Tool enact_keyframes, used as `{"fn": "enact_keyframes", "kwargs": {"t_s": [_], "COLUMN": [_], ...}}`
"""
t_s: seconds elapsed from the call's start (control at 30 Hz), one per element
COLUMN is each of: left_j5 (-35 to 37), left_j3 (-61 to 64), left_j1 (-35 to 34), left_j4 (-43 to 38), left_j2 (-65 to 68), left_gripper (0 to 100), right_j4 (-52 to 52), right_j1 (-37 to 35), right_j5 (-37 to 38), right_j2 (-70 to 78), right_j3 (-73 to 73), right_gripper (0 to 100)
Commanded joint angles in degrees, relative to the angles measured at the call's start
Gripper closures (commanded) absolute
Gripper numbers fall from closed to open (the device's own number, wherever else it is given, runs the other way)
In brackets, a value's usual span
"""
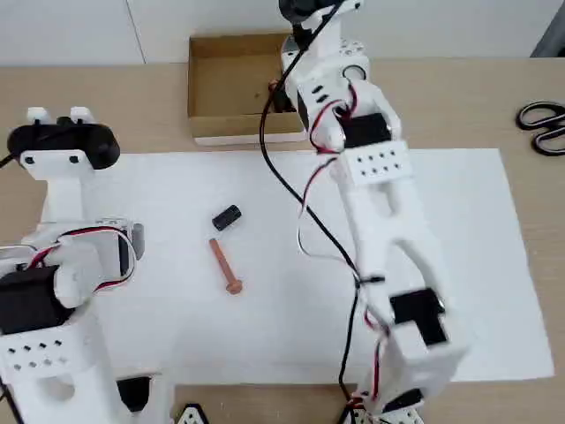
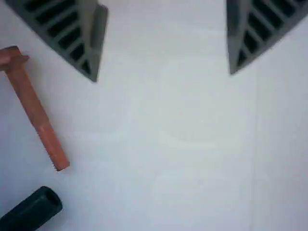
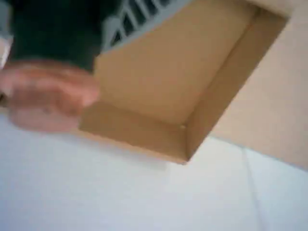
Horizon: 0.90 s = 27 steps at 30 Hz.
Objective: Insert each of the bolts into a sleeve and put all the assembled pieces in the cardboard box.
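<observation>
Two arms, high view: the right gripper [image 1: 281,91] sits at the cardboard box [image 1: 221,88]. A loose orange bolt [image 1: 225,265] and a black sleeve [image 1: 227,217] lie near each other on the white sheet [image 1: 459,247]. Left wrist view — the left gripper [image 2: 162,72], fingers spread wide, hangs over bare sheet beside bolt and sleeve. Right wrist view — fingers clamp a blurred assembled piece [image 3: 50,72] near the box's wall.

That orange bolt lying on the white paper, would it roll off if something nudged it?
Probably only a little: the bolt has a round shaft, but its wider head should make it swing in an arc. It looks rigid, likely plastic and light. The smooth paper may let it slide.
</observation>
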Motion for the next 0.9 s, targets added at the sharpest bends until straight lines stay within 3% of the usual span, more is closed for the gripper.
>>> {"fn": "enact_keyframes", "kwargs": {"t_s": [0.0, 0.4, 0.87], "left_j5": [0.53, 2.29, 2.29], "left_j3": [-2.15, -2.15, 0.48], "left_j1": [-0.35, -2.46, -4.13], "left_j4": [0.88, 0.97, 0.88], "left_j2": [-1.14, -1.14, -1.14], "left_gripper": [83, 83, 83], "right_j4": [-6.37, -23.69, -23.6], "right_j1": [-0.31, -0.31, -1.8], "right_j5": [0.35, 0.35, 0.7], "right_j2": [9.45, 37.32, 52.62], "right_j3": [-10.81, -28.66, -43.69], "right_gripper": [99.5, 99.5, 99.0]}}
